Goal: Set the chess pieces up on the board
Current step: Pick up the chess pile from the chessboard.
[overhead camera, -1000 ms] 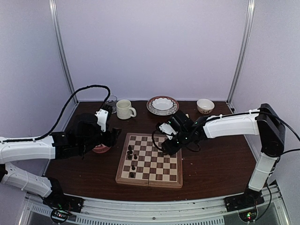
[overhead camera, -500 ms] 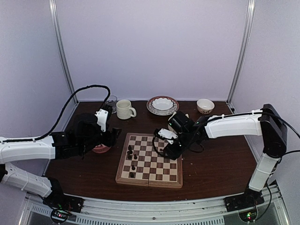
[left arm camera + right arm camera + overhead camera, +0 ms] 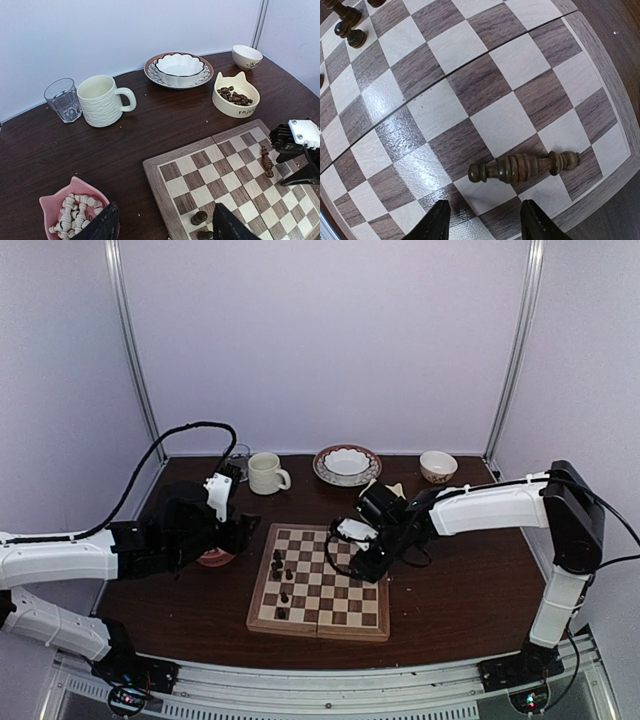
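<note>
One board, one toppled dark piece — right gripper gapes empty near it; left gripper likewise parted, empty.

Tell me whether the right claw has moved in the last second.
Yes. The right claw has shifted a little toward the near edge of the board, farther from its far border.

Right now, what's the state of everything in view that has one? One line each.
board, open flat
fallen dark piece, lying on its side on the board
other dark pieces, standing
cat-ear bowl, holds spare dark pieces
pink bowl, holds pale pieces
mug, upright, empty
glass, upright, empty
scalloped bowl, empty, on plate
left fingers, open, empty
right fingers, open, empty
</note>
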You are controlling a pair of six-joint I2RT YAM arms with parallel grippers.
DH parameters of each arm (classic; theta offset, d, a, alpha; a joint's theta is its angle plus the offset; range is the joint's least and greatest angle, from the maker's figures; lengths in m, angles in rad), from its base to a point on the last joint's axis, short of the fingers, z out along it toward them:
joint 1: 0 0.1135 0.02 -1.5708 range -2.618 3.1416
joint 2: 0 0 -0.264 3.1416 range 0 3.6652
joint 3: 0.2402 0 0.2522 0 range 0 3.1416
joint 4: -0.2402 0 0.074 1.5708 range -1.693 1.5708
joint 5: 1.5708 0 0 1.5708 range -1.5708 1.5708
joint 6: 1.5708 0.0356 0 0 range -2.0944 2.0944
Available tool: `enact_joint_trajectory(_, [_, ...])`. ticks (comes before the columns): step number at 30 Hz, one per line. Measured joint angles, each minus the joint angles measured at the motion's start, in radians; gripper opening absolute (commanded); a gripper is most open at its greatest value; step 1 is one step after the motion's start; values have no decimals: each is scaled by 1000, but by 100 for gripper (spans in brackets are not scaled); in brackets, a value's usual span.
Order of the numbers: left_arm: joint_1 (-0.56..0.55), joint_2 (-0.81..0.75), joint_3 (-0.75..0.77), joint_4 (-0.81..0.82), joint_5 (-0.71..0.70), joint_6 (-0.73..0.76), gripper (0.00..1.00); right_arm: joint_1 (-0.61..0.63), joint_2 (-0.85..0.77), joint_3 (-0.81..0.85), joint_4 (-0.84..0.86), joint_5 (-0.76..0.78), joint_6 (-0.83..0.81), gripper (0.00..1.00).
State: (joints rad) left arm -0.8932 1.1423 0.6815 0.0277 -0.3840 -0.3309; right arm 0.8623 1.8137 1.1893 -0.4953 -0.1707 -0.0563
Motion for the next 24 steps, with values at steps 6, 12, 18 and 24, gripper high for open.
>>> enact_joint_trajectory(6, [-1,0,0,0,2,0,65,-2,-55,-26,48,8,19,59])
enact_joint_trajectory(12, [-2,0,0,0,2,0,65,-25,-93,-61,108,51,81,58])
enact_joint_trajectory(18, [-5,0,0,0,2,0,65,-73,-95,-70,127,112,146,48])
enact_joint_trajectory(24, [-6,0,0,0,3,0,65,-95,-96,-79,148,37,120,60])
